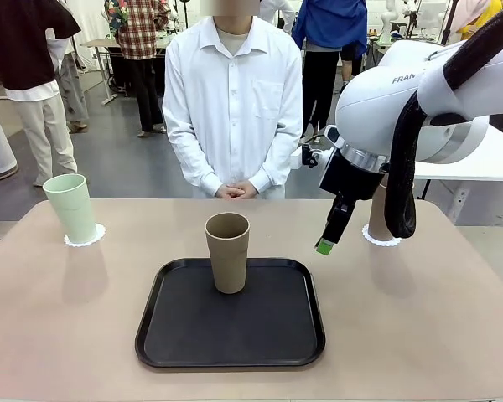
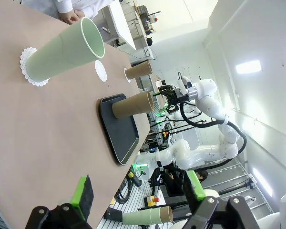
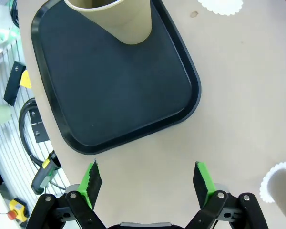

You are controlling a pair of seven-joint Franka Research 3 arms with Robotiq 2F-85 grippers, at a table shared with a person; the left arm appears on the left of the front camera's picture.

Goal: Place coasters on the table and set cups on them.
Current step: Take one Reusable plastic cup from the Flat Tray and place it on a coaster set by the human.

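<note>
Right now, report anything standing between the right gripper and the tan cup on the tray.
Nothing visible does. The open right gripper hangs over bare table beside the black tray; between it and the tan cup lie only the tray's low rim and bare surface.

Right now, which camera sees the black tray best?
The front view: the whole black tray shows, with the brown cup on it. The right wrist view cuts off one edge; the left wrist view sees it slanted.

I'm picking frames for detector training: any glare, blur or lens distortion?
Front view: sharp, evenly lit; the mint green cup casts a soft shadow toward the camera. Left wrist view: rolled, wide-angle, stretching that cup; the ceiling light blows out. Right wrist view: crisp, no glare on the black tray.
</note>
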